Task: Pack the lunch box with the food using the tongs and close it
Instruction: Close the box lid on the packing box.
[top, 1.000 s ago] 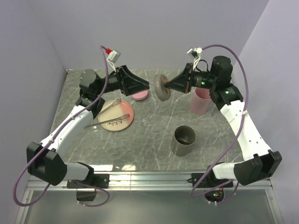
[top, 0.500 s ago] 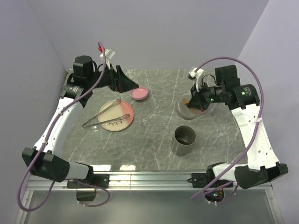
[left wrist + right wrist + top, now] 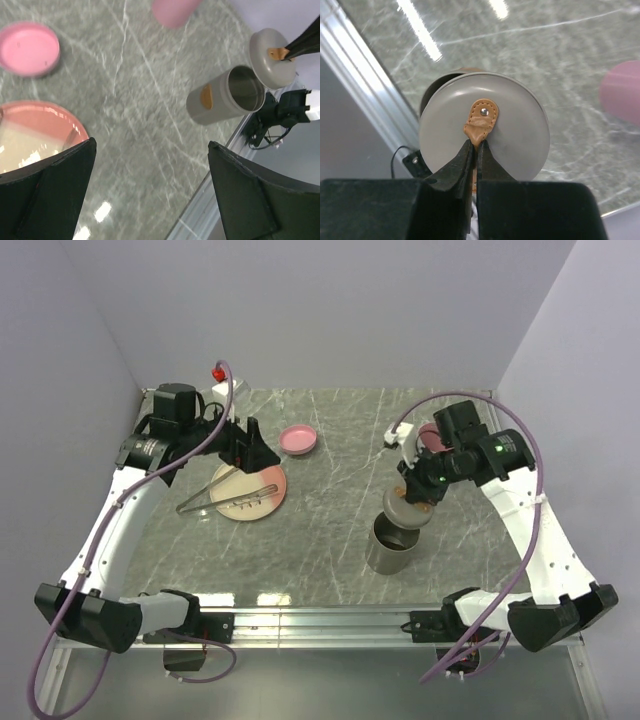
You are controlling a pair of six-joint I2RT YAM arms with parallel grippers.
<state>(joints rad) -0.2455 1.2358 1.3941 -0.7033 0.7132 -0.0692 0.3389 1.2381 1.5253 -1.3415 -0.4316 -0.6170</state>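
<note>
Tongs [image 3: 243, 496] rest on pink plate [image 3: 268, 510]; lid [image 3: 485, 131] hovers over open lunch box [image 3: 390, 556].

No lettering, numbers or brand marks legible anywhere. Tan tab [image 3: 480, 122] on the grey lid [image 3: 520, 130], just above the grey container [image 3: 220, 102]: plain, only a rivet. Tan patch [image 3: 206, 95] on the container's wall: too blurred to read.

The right pincer [image 3: 475, 144] has carried the grey lid [image 3: 520, 125] over the container [image 3: 390, 552].
</note>
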